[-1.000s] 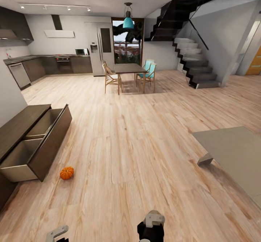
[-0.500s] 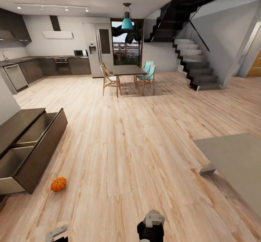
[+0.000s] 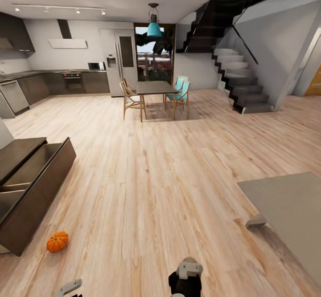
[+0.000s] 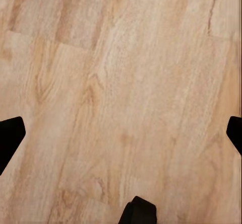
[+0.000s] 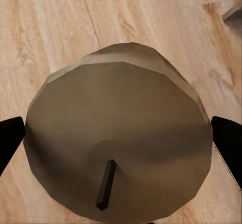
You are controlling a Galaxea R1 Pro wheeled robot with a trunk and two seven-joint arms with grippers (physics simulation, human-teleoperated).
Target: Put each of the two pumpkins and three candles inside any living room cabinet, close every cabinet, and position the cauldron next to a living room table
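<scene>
Wood floor (image 3: 178, 176); pumpkin (image 3: 57, 241) beside open cabinet (image 3: 31, 185); no writing

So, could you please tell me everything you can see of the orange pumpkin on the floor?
The pumpkin is small, round and bright orange, with ribbed sides and a short dark stem on top. It sits upright on the pale wooden floor, alone, just in front of the dark-brown cabinet, whose drawer is pulled open. It seems not to touch the drawer front. It looks whole and matte. Nothing holds it.
</scene>
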